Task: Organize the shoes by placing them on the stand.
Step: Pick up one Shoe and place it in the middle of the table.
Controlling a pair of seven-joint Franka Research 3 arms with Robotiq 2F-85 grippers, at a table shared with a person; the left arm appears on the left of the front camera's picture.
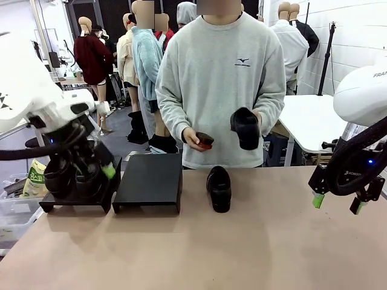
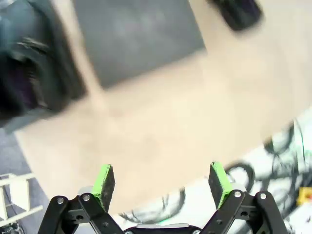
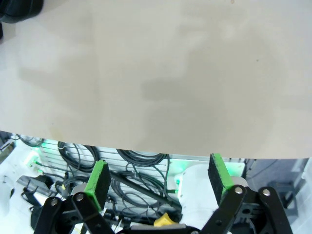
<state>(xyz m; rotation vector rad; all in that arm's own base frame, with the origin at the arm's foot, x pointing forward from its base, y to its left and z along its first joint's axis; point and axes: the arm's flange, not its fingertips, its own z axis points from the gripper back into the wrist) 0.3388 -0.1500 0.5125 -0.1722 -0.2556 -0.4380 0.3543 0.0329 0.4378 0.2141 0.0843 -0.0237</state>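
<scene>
In the front view the stand is sitting at the middle left of the frame as two black risers side by side on the table point(image 1: 260, 254). The outer riser point(image 1: 72, 204) is carrying dark shoes point(image 1: 59, 176) that the left arm is partly hiding, so their count cannot be told, while the inner riser point(image 1: 148, 180) is showing a bare flat top. A single shoe point(image 1: 219, 188) is lying on the table just right of the inner riser, toe pointing away from the camera. At the top centre a person point(image 1: 221, 72) is holding a black shoe point(image 1: 245, 128) and a small brown and red brush up at waist height. The left gripper point(image 2: 163, 183) is hanging over the table's left side with its jaws spread wide and nothing between them; its own view is blurring. The right gripper point(image 3: 158, 180) is hovering at the right edge of the front view, clear of everything, jaws likewise standing apart and gripping nothing.
</scene>
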